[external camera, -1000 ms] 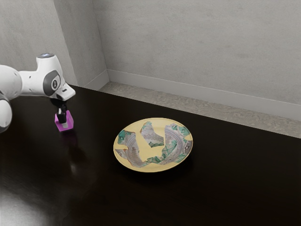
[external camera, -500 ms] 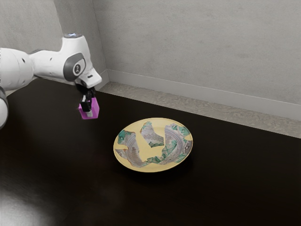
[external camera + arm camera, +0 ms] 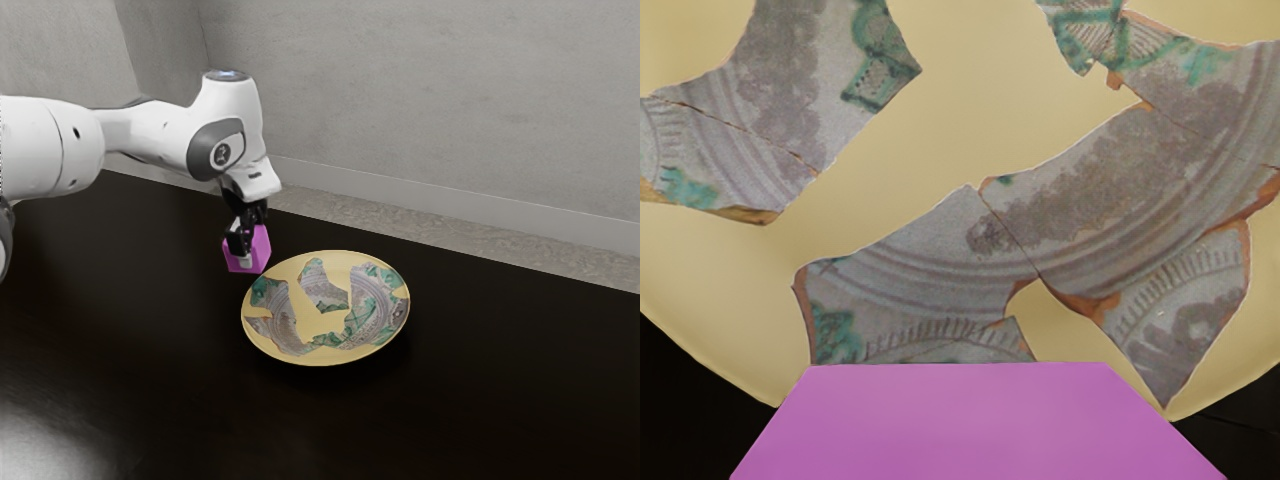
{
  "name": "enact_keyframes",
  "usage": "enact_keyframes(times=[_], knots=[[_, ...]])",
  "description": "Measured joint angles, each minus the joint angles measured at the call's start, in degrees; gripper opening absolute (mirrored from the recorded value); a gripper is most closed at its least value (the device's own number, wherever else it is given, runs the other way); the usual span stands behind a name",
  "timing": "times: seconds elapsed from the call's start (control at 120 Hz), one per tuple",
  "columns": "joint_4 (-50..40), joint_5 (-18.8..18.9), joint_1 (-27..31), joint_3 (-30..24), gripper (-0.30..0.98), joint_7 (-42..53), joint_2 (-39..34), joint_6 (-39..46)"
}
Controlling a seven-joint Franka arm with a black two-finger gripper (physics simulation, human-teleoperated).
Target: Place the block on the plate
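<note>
Block [image 3: 261,250] aloft, clamped in jaws [image 3: 247,252] | chg vs 1 s ago: carried over counter [image 3: 150,400] to near rim of plate [image 3: 320,321], ext. view's left | plate unmoved | not placed; prob. inward, then lower

grey wall [image 3: 420,90], mottled floor [image 3: 400,218], black table [image 3: 520,400]

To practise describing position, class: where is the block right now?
Held in the jaws, the block is near the rim of the plate, toward the exterior view's left.
</note>
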Motion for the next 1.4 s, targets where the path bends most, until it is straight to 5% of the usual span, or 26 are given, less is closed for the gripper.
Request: enact_keyframes(times=[0.592,0.842,1.108,1.4], knots=[[4.37,0.16,-9.44,-0.12,0.29,-3.2,10.15,2.23],[4.51,0.14,-10.1,-0.07,0.54,-4.48,10.76,3.09],[3.2,0.02,-8.23,-0.03,0.64,-6.83,4.92,1.9],[2.59,0.49,-0.84,0.41,0.68,-20.1,-6.29,-8.07]])
